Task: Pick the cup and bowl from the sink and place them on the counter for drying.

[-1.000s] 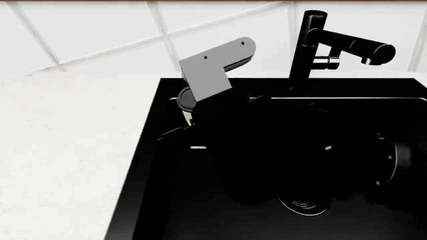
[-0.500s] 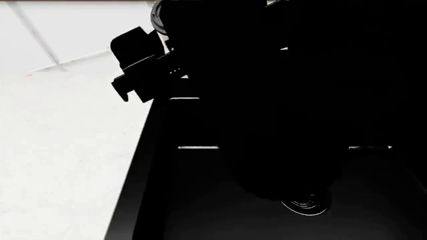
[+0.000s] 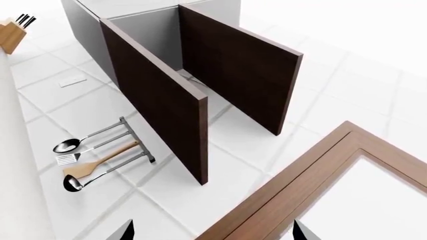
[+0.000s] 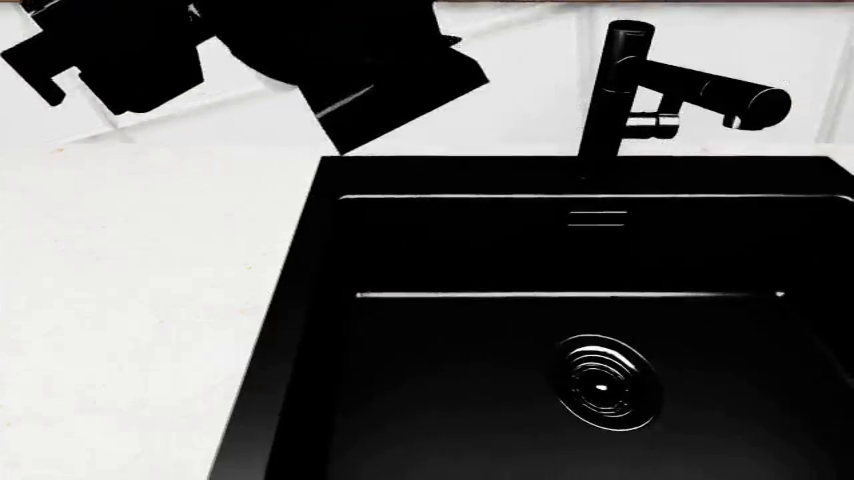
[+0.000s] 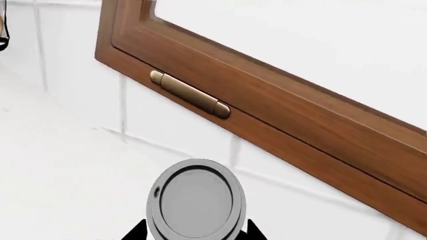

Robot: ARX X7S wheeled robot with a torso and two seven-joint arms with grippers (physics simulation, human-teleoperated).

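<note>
A white wall [image 3: 100, 215] tiled on the diagonal is seen hung with a rail of utensils [image 3: 100, 155], beside open dark wood cabinet doors [image 3: 167, 105] and a wood-framed window [image 5: 287, 105] fitted with a brass handle [image 5: 190, 94], while a knife block [image 3: 13, 32] is glimpsed at one edge.

The sink [image 4: 441, 380] is cut off at the near and right edges of the head view. A black arm [image 4: 267, 50] at the far left is a flat silhouette, cropped by the top edge; which arm it is cannot be told. In the right wrist view the cup [image 5: 195, 199] shows only its lid end, cropped at the edge, with two finger tips [image 5: 137, 233] barely showing. The left gripper's tips [image 3: 123, 231] are mere slivers.
</note>
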